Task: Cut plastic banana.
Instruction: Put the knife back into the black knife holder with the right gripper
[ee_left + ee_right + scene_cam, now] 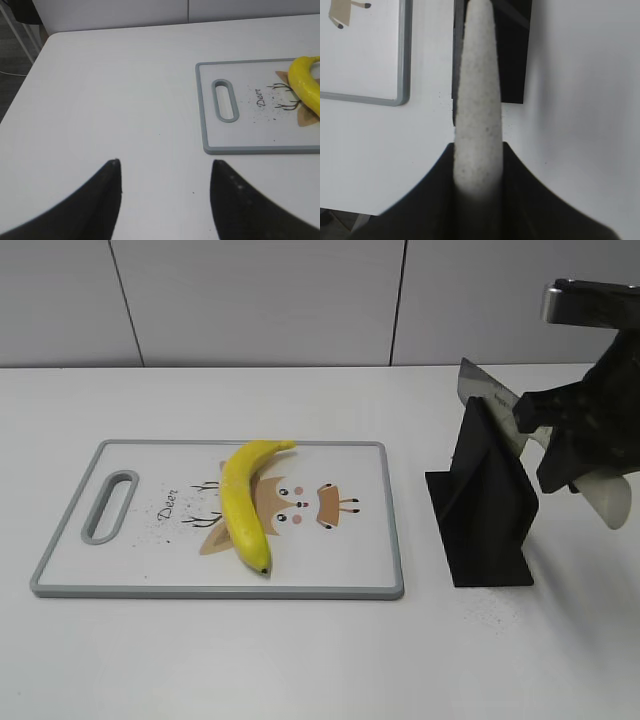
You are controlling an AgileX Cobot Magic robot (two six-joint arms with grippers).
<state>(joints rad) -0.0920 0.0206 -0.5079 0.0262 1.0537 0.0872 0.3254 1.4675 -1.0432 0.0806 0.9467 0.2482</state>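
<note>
The plastic banana [245, 502] is glossy yellow and lies diagonally on the cutting board [370, 585], dark tip toward the front; its top end also shows in the left wrist view [306, 85]. My right gripper [478, 150] is shut on the knife's pale speckled handle [477, 100]. In the exterior view this gripper [555, 430] holds the knife at the black stand [485, 510], and the blade [487, 388] points up and left above the stand. My left gripper [165, 162] is open and empty over bare table, left of the board [250, 149].
The cutting board is white with a grey rim, a handle slot [110, 505] at its left end and a deer drawing. The black knife stand [517, 50] stands on the white table just right of the board. A grey wall runs behind the table.
</note>
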